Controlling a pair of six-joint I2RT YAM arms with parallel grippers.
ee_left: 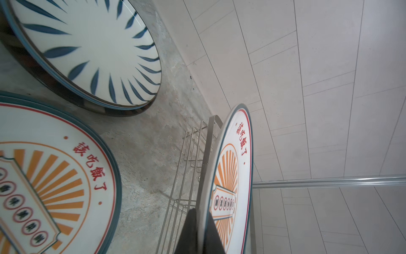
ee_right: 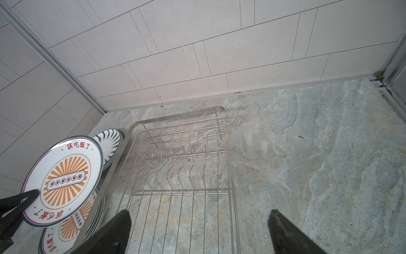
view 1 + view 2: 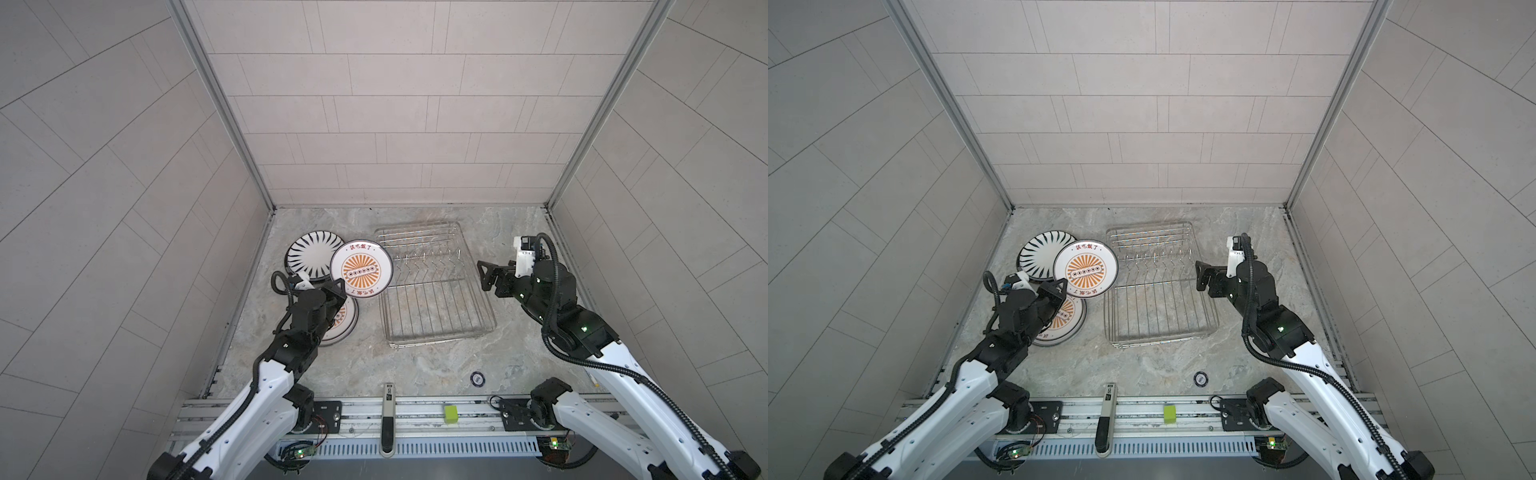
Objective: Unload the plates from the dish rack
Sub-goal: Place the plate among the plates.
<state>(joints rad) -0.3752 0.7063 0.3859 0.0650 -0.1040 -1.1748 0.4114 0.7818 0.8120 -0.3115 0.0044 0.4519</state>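
L gripper [image 3: 340, 286] pinches rim of sunburst plate [image 3: 361, 269], tilted, above plate stack [image 3: 348, 326] beside empty dish rack [image 3: 432, 291]. R gripper [image 3: 482, 275] wide open, holds nothing. Best: lower slow, lay flat on stack, then let go.

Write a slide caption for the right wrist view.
Open right gripper faces the empty dish rack while the left gripper holds a sunburst plate above stacked plates.

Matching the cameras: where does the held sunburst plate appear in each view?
Top view: held sunburst plate, left of dish rack.
Top view: plate likewise.
Left wrist: plate edge-on, before the rack wires.
Right wrist: plate face-on, left of the rack's rim.
Shared landmark: dish rack.
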